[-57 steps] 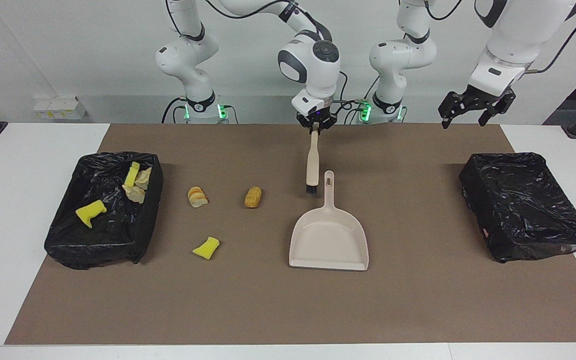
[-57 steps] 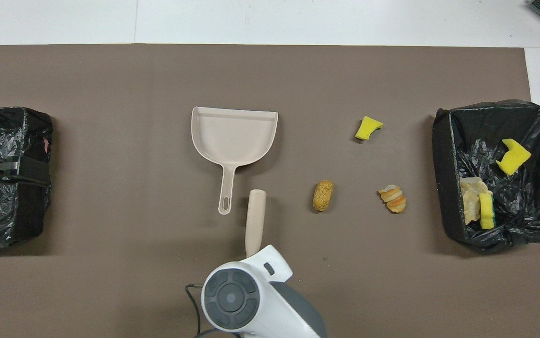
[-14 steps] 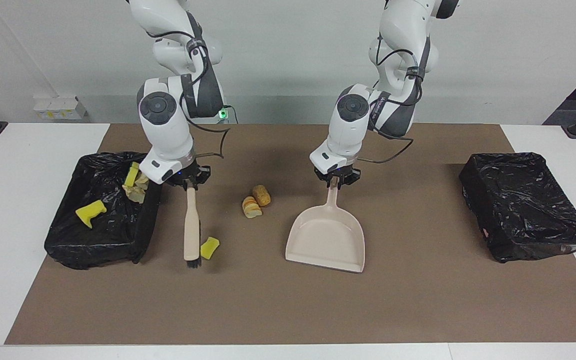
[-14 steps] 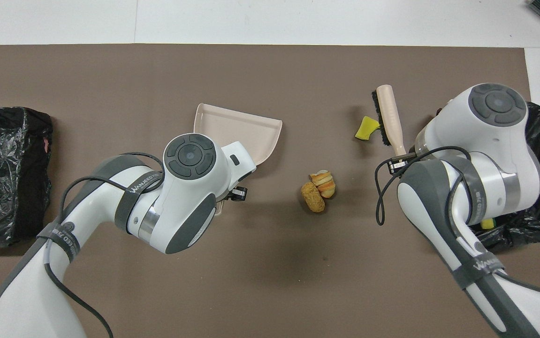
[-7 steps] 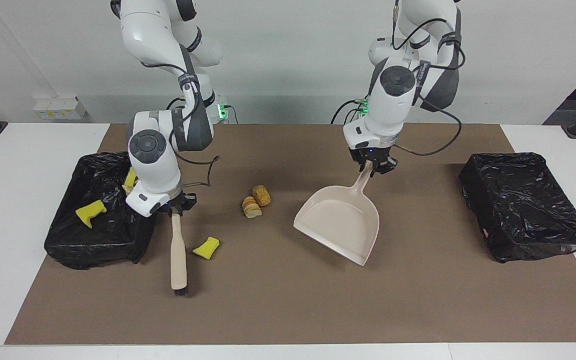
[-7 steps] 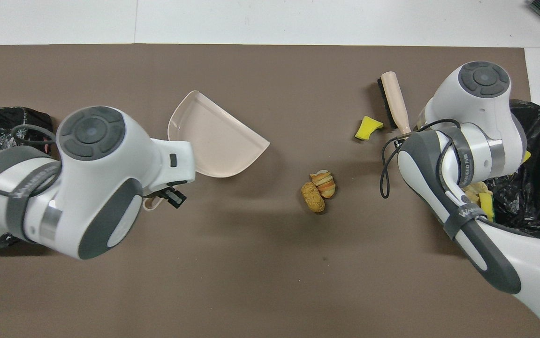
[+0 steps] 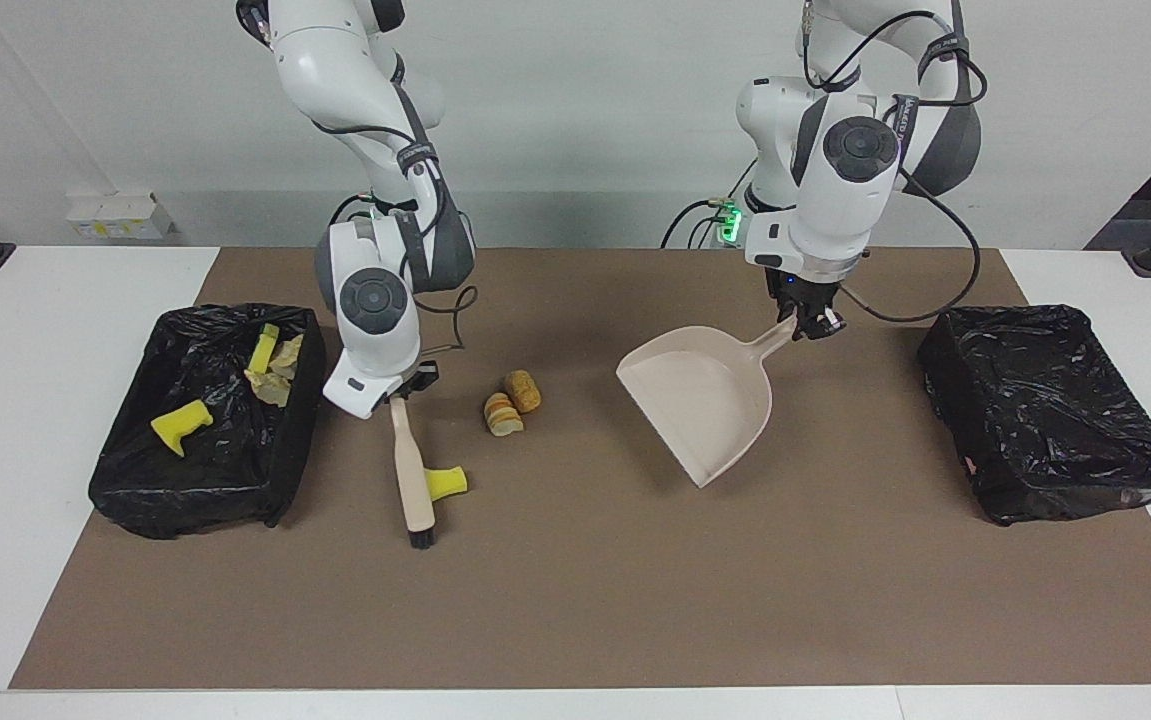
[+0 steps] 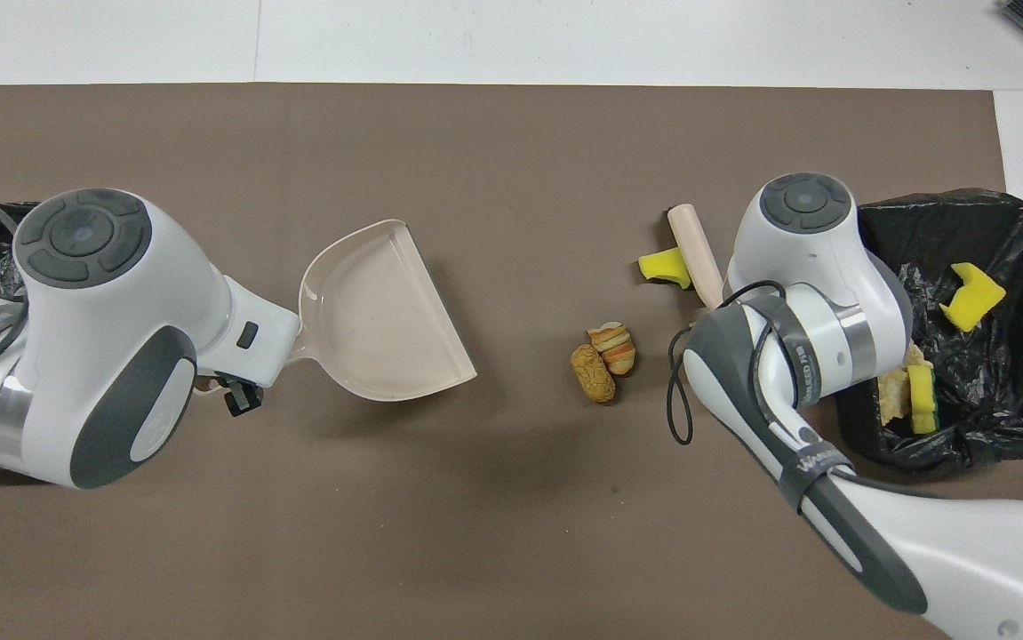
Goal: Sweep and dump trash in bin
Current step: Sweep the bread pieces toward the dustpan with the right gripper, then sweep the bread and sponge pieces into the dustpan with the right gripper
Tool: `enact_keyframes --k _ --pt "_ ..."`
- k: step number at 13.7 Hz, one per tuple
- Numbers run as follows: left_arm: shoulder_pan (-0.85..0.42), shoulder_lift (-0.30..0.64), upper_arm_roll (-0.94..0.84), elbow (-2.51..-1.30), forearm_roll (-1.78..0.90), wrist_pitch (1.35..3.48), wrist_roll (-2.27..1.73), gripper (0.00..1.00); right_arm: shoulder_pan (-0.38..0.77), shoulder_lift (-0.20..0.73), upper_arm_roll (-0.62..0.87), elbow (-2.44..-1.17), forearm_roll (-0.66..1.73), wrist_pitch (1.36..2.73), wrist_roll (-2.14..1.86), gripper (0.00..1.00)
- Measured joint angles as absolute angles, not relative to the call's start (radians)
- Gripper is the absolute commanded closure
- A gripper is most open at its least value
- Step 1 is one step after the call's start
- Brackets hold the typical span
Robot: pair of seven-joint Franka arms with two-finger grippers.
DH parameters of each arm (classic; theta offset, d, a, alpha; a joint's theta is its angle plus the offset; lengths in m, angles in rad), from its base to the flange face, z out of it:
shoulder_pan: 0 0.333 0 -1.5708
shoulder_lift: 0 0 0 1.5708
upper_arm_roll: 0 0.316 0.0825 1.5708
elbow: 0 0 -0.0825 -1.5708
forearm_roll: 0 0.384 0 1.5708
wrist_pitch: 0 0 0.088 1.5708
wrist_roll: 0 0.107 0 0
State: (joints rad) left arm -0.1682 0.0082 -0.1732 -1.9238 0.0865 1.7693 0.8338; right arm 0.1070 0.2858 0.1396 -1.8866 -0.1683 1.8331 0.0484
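- Yellow foam chunk (image 7: 446,481) is lying against the brush (image 7: 412,475), near the trash-filled bin (image 7: 203,495); croissant (image 7: 501,414) and peanut are sitting mid-mat.
- Right gripper (image 7: 403,385) is clamping the brush handle; left gripper (image 7: 812,322) is clamping the dustpan (image 7: 703,400) handle, pan tilted.
- Advice: lay the pan lip flat first, then sweep low towards it.
- Overhead view is hiding the bristles under the handle; facing view is showing them.
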Motion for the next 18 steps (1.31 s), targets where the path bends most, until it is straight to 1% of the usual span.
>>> enact_keyframes --k 3,5,7,9,12,16,18 --pt "-0.160 0.007 -0.178 -1.963 0.087 1.810 0.888 1.00 0.174 0.214 0.142 -1.991 -0.091 1.829 0.126 1.00" --pt "-0.166 0.008 -0.190 -2.048 0.087 1.923 0.891 1.00 0.218 0.190 0.143 -2.021 -0.064 1.829 0.185 1.00" --pt "-0.168 0.008 -0.197 -2.116 0.087 2.009 0.891 1.00 0.239 0.180 0.144 -2.034 -0.007 1.828 0.229 1.00" --pt "-0.177 0.005 -0.197 -2.151 0.087 2.046 0.894 1.00 0.258 0.174 0.144 -2.043 0.036 1.828 0.304 1.00" --pt "-0.183 -0.026 -0.199 -2.219 0.087 2.119 0.894 1.00 0.283 0.167 0.144 -2.050 0.118 1.828 0.422 1.00" --pt "-0.183 -0.053 -0.198 -2.251 0.087 2.131 0.894 1.00 0.289 0.165 0.144 -2.051 0.210 1.839 0.506 1.00" --pt "-0.183 -0.055 -0.198 -2.257 0.087 2.131 0.894 1.00 0.289 0.172 0.144 -2.046 0.300 1.889 0.546 1.00"
